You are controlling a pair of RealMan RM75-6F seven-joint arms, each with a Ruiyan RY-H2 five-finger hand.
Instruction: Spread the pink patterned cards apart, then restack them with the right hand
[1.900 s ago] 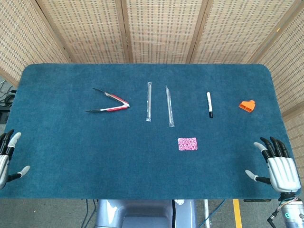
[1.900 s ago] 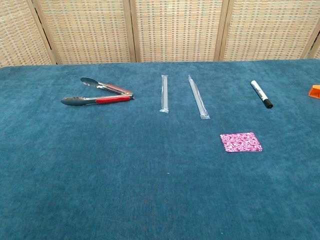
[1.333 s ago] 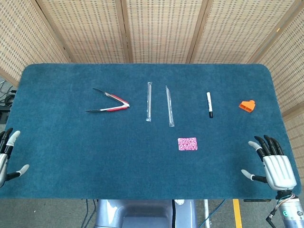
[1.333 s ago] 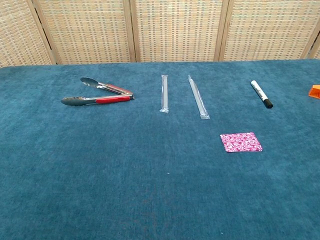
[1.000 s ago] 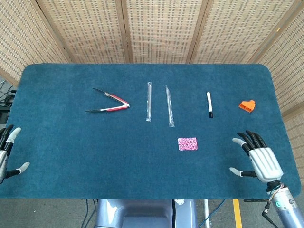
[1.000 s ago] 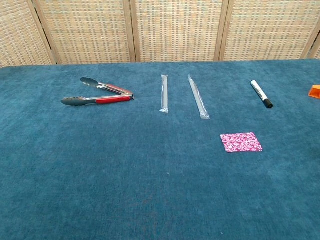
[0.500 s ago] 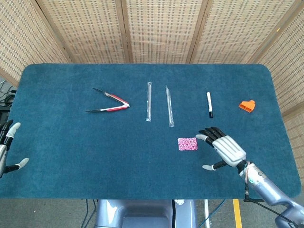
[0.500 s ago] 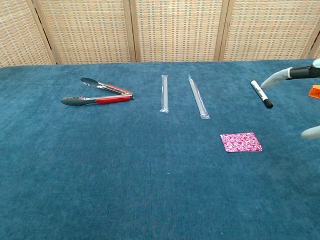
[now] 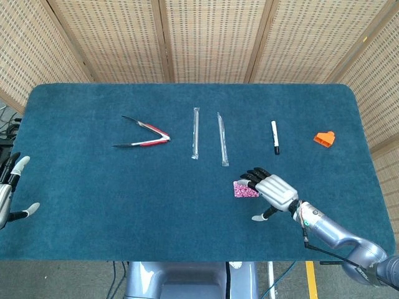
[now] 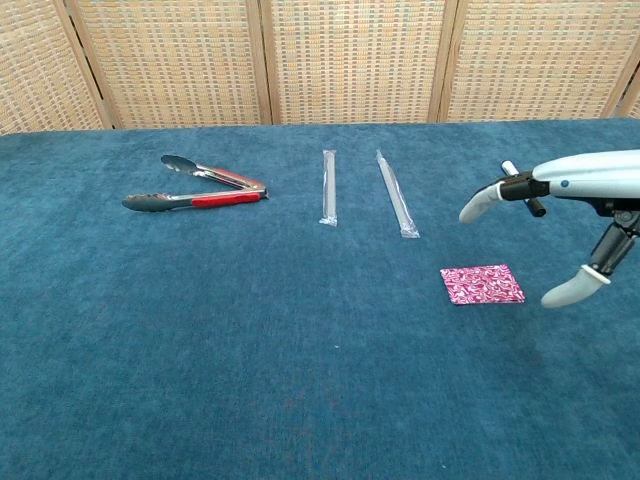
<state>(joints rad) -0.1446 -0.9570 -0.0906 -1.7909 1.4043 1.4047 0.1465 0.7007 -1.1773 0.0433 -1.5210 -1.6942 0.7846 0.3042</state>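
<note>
The pink patterned cards (image 9: 239,192) lie in one neat stack on the blue cloth, right of the middle toward the front, and show whole in the chest view (image 10: 482,284). My right hand (image 9: 271,186) is spread, fingers apart, holding nothing. From the head view its fingertips (image 9: 252,175) overlap the stack's back edge. The chest view shows the right hand (image 10: 585,180) hovering above and to the right of the cards, thumb down. My left hand (image 9: 10,193) hovers open above the table's left front edge.
Red-handled tongs (image 9: 144,138) lie at the back left. Two wrapped straws (image 9: 196,132) (image 9: 222,138) lie side by side behind the cards. A black-and-white marker (image 9: 275,137) and a small orange object (image 9: 324,137) lie further right.
My right hand has swept from the table's right front corner leftward to the cards, staying spread. The cards have not moved. The left hand has barely shifted.
</note>
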